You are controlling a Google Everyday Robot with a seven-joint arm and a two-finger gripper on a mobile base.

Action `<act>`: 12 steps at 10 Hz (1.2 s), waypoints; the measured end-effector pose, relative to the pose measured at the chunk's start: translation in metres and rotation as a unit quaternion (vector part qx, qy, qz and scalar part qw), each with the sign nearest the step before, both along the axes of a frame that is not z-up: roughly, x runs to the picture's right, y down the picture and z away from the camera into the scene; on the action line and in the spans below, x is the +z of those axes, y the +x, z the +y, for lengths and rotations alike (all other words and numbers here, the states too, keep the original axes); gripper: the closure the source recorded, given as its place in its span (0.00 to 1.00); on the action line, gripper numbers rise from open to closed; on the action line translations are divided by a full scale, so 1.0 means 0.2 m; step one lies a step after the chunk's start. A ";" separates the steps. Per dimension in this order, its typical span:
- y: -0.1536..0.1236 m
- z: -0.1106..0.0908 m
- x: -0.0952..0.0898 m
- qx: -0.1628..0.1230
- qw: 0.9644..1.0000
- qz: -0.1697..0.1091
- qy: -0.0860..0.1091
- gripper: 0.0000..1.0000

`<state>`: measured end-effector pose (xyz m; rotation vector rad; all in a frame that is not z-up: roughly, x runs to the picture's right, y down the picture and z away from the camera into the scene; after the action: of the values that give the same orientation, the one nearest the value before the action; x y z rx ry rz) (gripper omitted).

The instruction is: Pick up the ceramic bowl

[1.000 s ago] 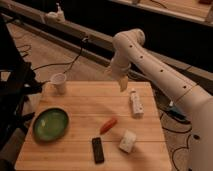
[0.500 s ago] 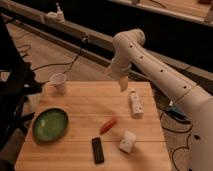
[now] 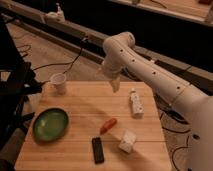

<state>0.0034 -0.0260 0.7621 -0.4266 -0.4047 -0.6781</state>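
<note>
End effector (image 3: 115,84) hanging over rear middle of wooden bench (image 3: 82,102), tip pointing down; spread open. Ceramic bowl (image 3: 50,123) sitting upright near bench's left edge in camera view, well apart from end effector, lying down-left of it. Bowl being round, no long axis constraining approach.

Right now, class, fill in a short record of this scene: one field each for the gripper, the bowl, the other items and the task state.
gripper: above the back middle of the table, well apart from the bowl
ceramic bowl: green, upright, front left, on the table
white cup: upright, back left corner
white bottle: lying down, right side
orange-red item: centre
black bar: front edge
white block: front right
table: wooden
task state: bowl not yet picked up
</note>
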 end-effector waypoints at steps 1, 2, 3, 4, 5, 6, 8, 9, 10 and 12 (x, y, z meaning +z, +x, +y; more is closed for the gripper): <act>-0.07 0.05 0.02 -0.011 1.000 -0.012 0.001 0.20; -0.14 0.11 0.03 -0.023 0.999 -0.023 -0.002 0.20; -0.20 0.19 0.05 -0.037 0.999 -0.032 -0.009 0.20; -0.25 0.26 0.06 -0.047 0.998 -0.039 -0.017 0.20; -0.31 0.33 0.07 -0.057 0.997 -0.048 -0.028 0.20; -0.35 0.37 0.07 -0.066 0.996 -0.054 -0.034 0.20; -0.51 0.47 0.06 -0.102 0.991 -0.081 -0.039 0.20; -0.59 0.51 0.05 -0.116 0.988 -0.095 -0.040 0.20; -0.63 0.54 0.04 -0.126 0.986 -0.105 -0.041 0.20; -0.62 0.53 0.04 -0.124 0.986 -0.103 -0.041 0.20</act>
<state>-0.1199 0.0807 0.7709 -0.4910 -0.5815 -0.9544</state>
